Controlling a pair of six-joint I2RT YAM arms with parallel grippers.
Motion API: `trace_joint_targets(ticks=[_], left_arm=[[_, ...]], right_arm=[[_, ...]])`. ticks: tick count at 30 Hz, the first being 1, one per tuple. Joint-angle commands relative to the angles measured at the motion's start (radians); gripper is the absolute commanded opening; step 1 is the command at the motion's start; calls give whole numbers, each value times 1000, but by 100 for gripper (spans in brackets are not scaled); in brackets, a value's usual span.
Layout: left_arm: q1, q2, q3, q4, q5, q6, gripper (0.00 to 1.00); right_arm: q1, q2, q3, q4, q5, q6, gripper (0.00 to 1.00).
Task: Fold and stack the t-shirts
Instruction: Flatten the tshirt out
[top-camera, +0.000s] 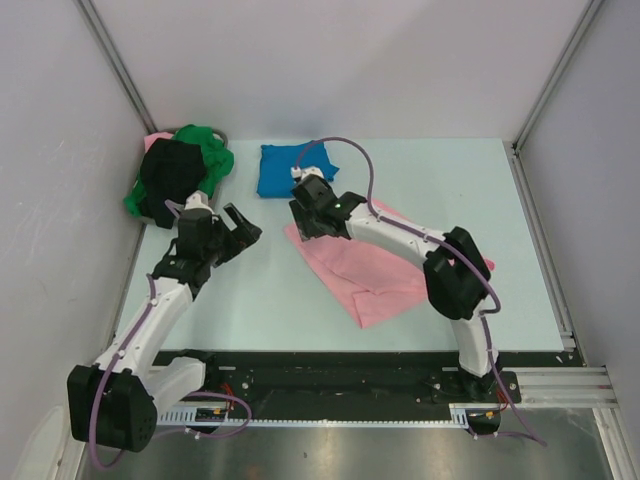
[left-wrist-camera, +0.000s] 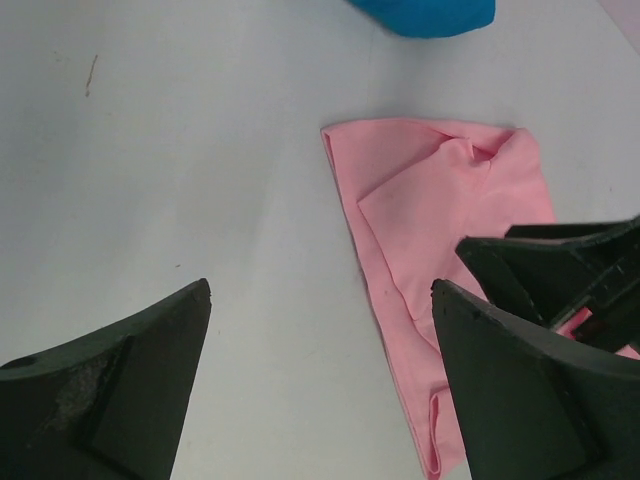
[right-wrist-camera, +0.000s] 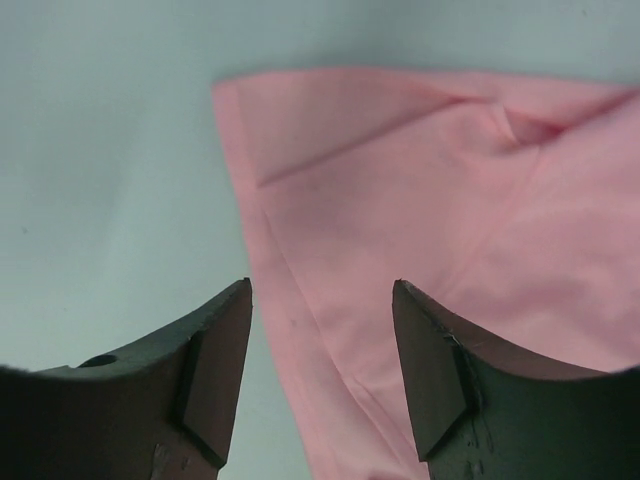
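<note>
White arms (top-camera: 150, 320), black joints (top-camera: 455, 275), purple cables (top-camera: 368, 170)

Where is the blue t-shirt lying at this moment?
In the top view the blue t-shirt lies near the far edge of the table, left of centre, just beyond the right gripper and right of the green t-shirt.

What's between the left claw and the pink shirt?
Just bare table. The top view shows it between the left claw and the pink shirt.
</note>
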Motion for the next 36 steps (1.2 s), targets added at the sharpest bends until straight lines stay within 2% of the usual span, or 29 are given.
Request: trace_joint_targets(ticks=[1, 4, 14, 18, 26, 27, 31, 36], left_arm=[[11, 8, -14, 89, 17, -60, 95], [16, 0, -35, 100, 23, -68, 95], [20, -41, -111, 151, 43, -89, 94], [23, -27, -123, 177, 58, -83, 94], [25, 6, -131, 200, 90, -85, 94], [25, 6, -131, 201, 92, -85, 94], [27, 8, -138, 206, 94, -85, 94], [28, 3, -137, 206, 95, -83, 94]], right_arm=[[2, 112, 170, -12, 7, -36, 61], [-5, 178, 221, -27, -2, -40, 57], [-11, 309, 284, -38, -46, -42, 56], [4, 379, 380, -99, -16, -63, 56], [9, 399, 410, -102, -25, -65, 56], [10, 404, 410, -104, -23, -66, 56], [7, 409, 403, -107, -22, -65, 42], [2, 425, 402, -110, -25, -65, 41]])
